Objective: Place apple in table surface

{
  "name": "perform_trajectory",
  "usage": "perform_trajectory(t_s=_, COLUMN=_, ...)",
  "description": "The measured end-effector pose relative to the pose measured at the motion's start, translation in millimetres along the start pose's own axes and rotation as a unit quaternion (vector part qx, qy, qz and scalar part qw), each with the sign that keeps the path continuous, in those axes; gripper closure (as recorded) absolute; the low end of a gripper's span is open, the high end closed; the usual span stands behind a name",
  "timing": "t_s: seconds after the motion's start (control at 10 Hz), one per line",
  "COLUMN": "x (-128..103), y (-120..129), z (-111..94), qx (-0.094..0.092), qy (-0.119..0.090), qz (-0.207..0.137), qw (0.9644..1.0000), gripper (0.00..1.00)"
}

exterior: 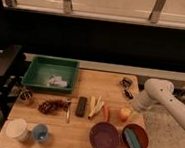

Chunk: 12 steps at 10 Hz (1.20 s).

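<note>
The apple [125, 114], small and yellow-orange with a reddish blush, sits low on the light-brown wooden table surface [85, 144], right of centre. My gripper [133, 109] is at the end of the white arm [157, 92], which reaches in from the right. The gripper is right at the apple's upper right side, closed on it. The apple lies between an orange carrot [106, 112] on its left and a reddish bowl [135, 138] in front of it.
A green tray [50, 74] holding a crumpled wrapper stands at the back left. A purple bowl [104, 137], a white cup [18, 129] and a blue cup [40, 132] line the front edge. A black bar [81, 106], pale sticks [96, 105] and a dark cluster [52, 105] lie mid-table.
</note>
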Motion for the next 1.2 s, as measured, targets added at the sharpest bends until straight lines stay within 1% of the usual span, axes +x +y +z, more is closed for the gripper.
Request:
perform_trajectory(t_s=0.2, x=-15.5, y=-10.4, z=-32.4, qx=0.016, qy=-0.012, qz=-0.006, qw=0.9998, gripper=0.89)
perform_trajectory(t_s=0.3, x=-29.4, y=-17.5, z=-58.0, qx=0.030, qy=-0.019, qz=-0.015, qw=0.9993, gripper=0.89)
perform_trajectory(t_s=0.5, x=-51.2, y=-31.5, z=-95.5, qx=0.055, qy=-0.028, qz=-0.029, qw=0.9977, gripper=0.89)
perform_trajectory(t_s=0.7, x=-68.8, y=-44.0, z=-119.9, qx=0.069, qy=-0.038, qz=-0.036, qw=0.9963, gripper=0.89)
perform_trajectory(t_s=0.9, x=-76.9, y=-53.6, z=-126.4, qx=0.072, qy=-0.043, qz=-0.036, qw=0.9958, gripper=0.89)
perform_trajectory(t_s=1.0, x=-78.6, y=-57.6, z=-120.5, qx=0.070, qy=-0.045, qz=-0.035, qw=0.9960, gripper=0.89)
perform_trajectory(t_s=1.2, x=-78.0, y=-65.5, z=-98.8, qx=0.064, qy=-0.045, qz=-0.034, qw=0.9964, gripper=0.89)
